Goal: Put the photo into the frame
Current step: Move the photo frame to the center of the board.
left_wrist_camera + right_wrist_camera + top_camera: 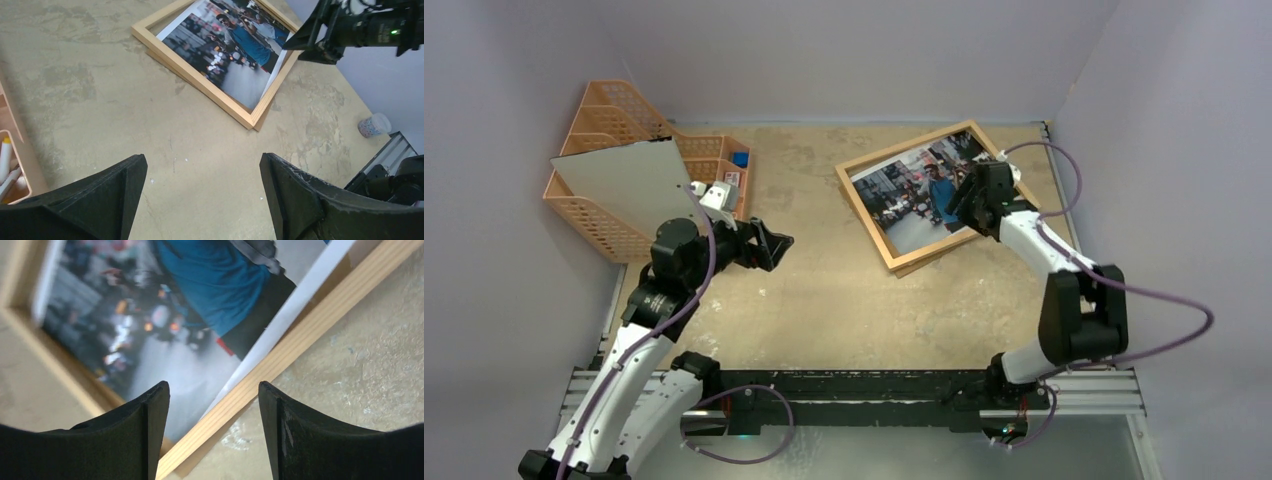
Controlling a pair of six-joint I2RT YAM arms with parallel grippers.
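The photo (pixel 914 185), a street scene with a man in a blue shirt, lies face up inside the light-wood frame (pixel 867 212) at the back right of the table. My right gripper (pixel 957 208) hovers open just above the frame's right side. In the right wrist view its fingers straddle the wooden bar (pixel 300 335), and the photo's (pixel 175 315) white border lies along that bar. My left gripper (pixel 779 243) is open and holds nothing, well left of the frame over bare table. The left wrist view shows the photo (pixel 225 45), the frame (pixel 200 82) and the right gripper (pixel 320 42).
An orange mesh organizer (pixel 609 215) stands at the back left with a pale grey sheet (pixel 624 180) leaning on it. A brown panel (pixel 260 125) peeks out under the frame's near corner. A small cup (pixel 374 125) sits by the right wall.
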